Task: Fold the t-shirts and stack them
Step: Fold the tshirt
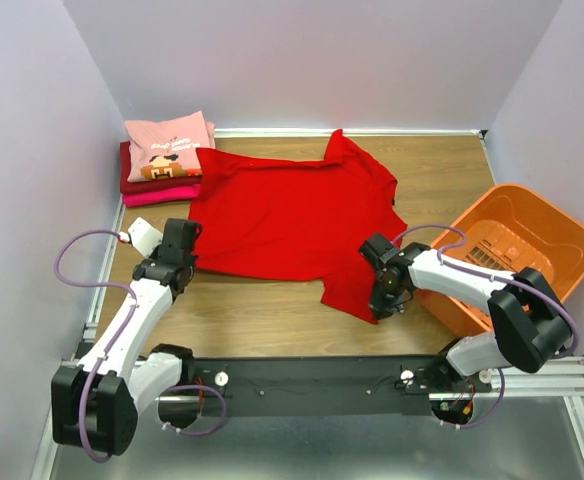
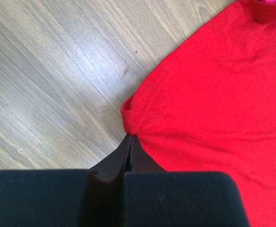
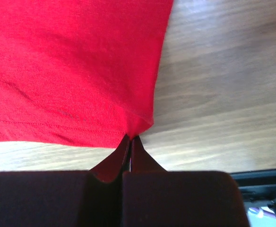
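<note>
Spread t-shirt [image 1: 292, 215] lies flat across the middle of the table [image 1: 262, 320]. A folded stack of t-shirts [image 1: 167, 160] sits in the far left corner, with the spread shirt's far left edge reaching its right side. Basket [image 1: 547, 235] sits at the table's right edge, right of the spread shirt and apart from it. Left gripper [image 2: 130, 138] is at the shirt's near left corner and right gripper [image 3: 130, 138] at its near right corner, each with cloth at its tip.

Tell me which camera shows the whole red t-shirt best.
Top external: the red t-shirt lies spread out, fully in frame. Left wrist shows only the edge pinched by the left gripper; right wrist, only the corner in the right gripper.
</note>
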Available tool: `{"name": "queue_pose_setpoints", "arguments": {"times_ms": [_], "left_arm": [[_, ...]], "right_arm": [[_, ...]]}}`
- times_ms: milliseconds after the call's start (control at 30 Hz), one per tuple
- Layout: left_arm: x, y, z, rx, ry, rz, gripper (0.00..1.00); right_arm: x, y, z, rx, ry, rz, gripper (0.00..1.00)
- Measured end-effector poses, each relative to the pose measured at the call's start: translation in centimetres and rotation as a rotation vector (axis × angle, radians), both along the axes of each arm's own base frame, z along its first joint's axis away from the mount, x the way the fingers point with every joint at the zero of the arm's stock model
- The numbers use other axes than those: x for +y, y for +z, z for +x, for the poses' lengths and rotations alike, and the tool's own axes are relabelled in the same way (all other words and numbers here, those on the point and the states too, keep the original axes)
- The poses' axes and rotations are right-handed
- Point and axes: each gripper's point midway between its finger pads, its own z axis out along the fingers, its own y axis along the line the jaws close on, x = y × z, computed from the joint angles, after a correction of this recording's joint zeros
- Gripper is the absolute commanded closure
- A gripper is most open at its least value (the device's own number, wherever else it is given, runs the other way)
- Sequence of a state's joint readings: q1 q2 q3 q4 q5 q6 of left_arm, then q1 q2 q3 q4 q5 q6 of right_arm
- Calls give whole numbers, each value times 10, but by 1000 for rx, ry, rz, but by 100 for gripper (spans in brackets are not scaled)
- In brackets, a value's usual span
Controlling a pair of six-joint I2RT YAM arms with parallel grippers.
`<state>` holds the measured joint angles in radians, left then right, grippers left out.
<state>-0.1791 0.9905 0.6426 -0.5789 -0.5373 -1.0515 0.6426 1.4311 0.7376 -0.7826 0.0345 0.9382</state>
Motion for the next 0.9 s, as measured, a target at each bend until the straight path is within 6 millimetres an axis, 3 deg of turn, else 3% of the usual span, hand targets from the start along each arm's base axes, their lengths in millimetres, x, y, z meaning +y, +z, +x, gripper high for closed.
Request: {"name": "queue_pose_setpoints", "arguments": {"times_ms": [733,900], "left_arm": [[2,13,-25,-7,49,-47,100],[2,36,-35,-50,65,-75,100]], "right_arm": [[2,41,-46,86,31,30,99],[2,52,-55,94,30,32,99]]}}
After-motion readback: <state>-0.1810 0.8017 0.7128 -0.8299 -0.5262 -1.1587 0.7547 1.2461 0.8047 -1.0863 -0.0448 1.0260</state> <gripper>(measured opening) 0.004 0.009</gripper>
